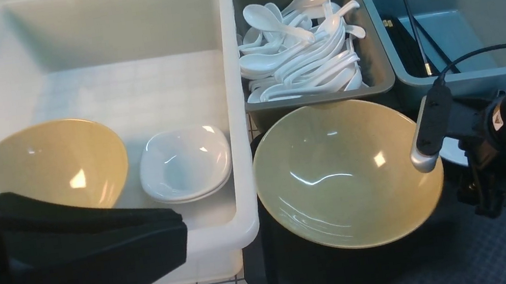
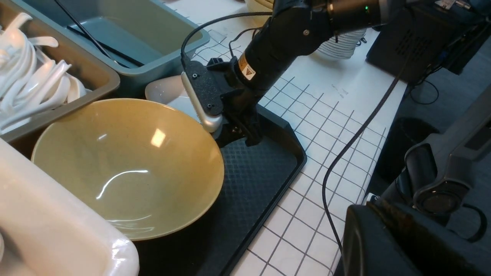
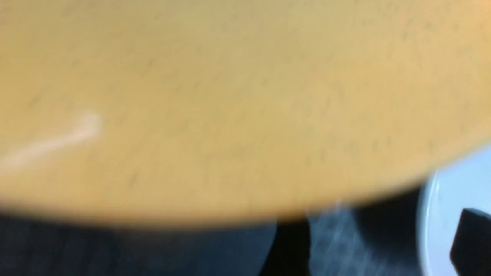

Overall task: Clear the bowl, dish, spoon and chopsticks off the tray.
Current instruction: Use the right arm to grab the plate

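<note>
Bowl [image 1: 337, 179] rests on tray [image 1: 496, 251]; tub [image 1: 118, 27] lies left of both.

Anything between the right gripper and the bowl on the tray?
Nothing visible. The right gripper hangs low over the tray, beside the right rim of the bowl. A small white dish lies beyond the gripper, toward the blue bin, not between them.

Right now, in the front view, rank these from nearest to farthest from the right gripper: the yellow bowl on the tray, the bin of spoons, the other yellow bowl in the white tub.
1. Yellow bowl on the tray: right rim beside the right gripper.
2. Bin of spoons: behind that bowl.
3. Other yellow bowl in the white tub: far left.
</note>
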